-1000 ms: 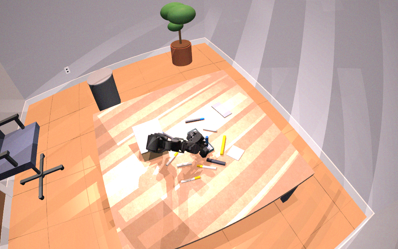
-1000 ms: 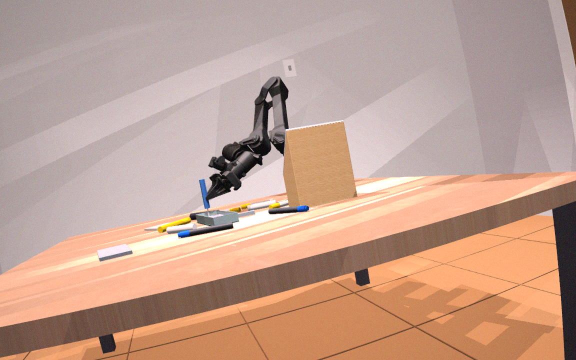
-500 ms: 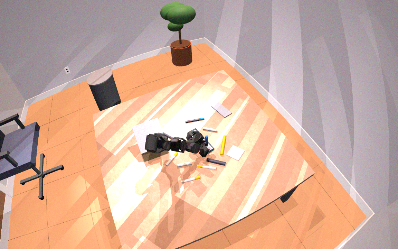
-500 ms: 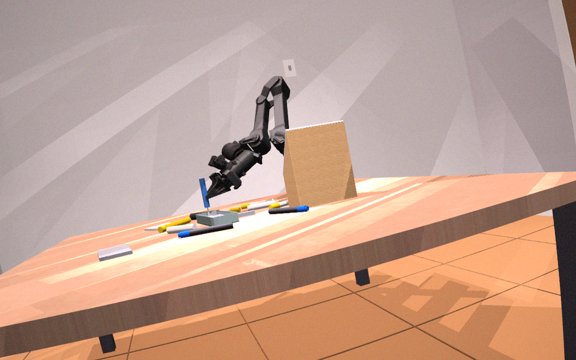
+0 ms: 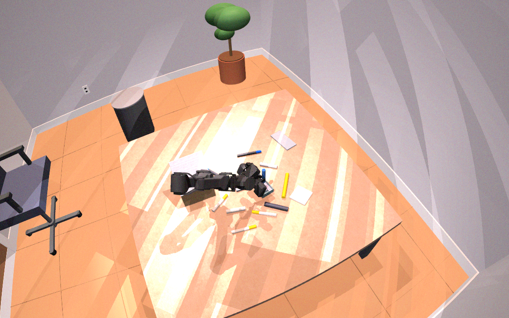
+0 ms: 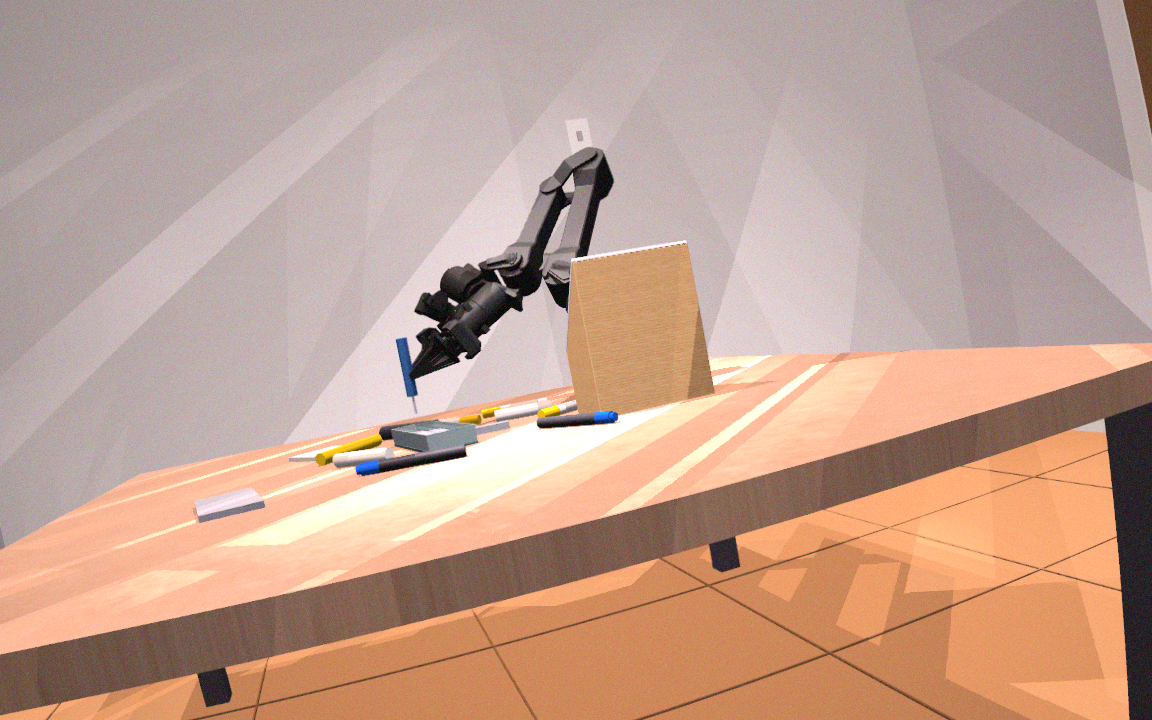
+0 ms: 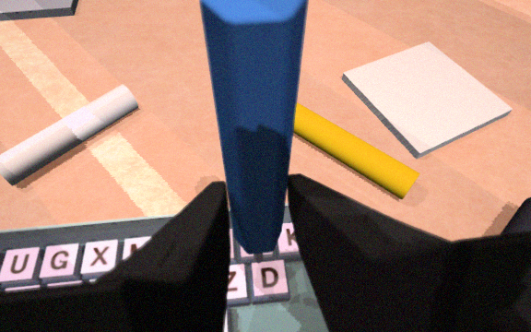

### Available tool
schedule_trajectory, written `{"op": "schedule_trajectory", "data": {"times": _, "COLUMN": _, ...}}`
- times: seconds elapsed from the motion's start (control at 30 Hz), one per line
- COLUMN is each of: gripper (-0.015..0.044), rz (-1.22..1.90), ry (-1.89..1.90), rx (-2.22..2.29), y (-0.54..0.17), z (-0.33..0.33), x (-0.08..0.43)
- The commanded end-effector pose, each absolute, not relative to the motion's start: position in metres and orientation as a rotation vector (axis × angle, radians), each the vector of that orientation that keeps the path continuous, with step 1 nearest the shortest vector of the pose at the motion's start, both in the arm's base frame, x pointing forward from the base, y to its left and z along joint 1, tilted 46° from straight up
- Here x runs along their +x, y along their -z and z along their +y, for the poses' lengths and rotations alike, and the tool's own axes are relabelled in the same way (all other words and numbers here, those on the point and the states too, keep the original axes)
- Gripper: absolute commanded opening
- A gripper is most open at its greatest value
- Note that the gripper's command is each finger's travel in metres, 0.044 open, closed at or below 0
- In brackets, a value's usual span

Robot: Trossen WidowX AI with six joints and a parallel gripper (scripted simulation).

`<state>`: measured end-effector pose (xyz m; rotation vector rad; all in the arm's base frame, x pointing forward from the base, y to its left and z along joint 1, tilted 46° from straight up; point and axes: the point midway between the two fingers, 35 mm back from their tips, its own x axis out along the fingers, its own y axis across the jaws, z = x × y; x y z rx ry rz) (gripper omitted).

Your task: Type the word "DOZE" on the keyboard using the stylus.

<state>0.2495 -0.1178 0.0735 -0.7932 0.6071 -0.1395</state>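
My gripper (image 5: 263,183) (image 6: 413,374) (image 7: 257,191) is shut on the blue stylus (image 5: 263,173) (image 6: 405,362) (image 7: 256,92), which stands nearly upright. In the exterior view its thin tip hangs a little above the grey-green keyboard (image 5: 267,191) (image 6: 433,437) (image 7: 40,239). In the wrist view the tip shows just beyond the top edge of the D key (image 7: 269,278). The Z key (image 7: 236,282) is left of D, partly hidden by the left finger. N, U, G and X show at the left, and part of K. I cannot see the O and E keys.
A white marker (image 5: 268,165) (image 6: 363,457) (image 7: 67,134), a yellow cylinder (image 5: 285,185) (image 6: 347,449) (image 7: 353,154) and a white square (image 5: 301,195) (image 7: 427,99) lie beyond the keyboard. A dark cylinder (image 5: 276,206) and several pens lie around it. A wooden stand (image 6: 638,331) is beside the arm.
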Motion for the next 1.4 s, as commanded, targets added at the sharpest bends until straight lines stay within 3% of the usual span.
{"op": "schedule_trajectory", "data": {"times": 0.0, "gripper": 0.0081, "rz": 0.599, "ry": 0.148, "rx": -0.794, "y": -0.081, "z": -0.115, "x": 0.251}}
{"op": "schedule_trajectory", "data": {"times": 0.3, "gripper": 0.0044, "rz": 0.604, "ry": 0.141, "rx": -0.794, "y": -0.077, "z": -0.115, "x": 0.250}}
{"op": "schedule_trajectory", "data": {"times": 0.37, "gripper": 0.0000, "rz": 0.604, "ry": 0.140, "rx": -0.794, "y": -0.076, "z": -0.115, "x": 0.250}}
{"op": "schedule_trajectory", "data": {"times": 1.37, "gripper": 0.0000, "rz": 0.600, "ry": 0.146, "rx": -0.791, "y": -0.037, "z": -0.091, "x": 0.267}}
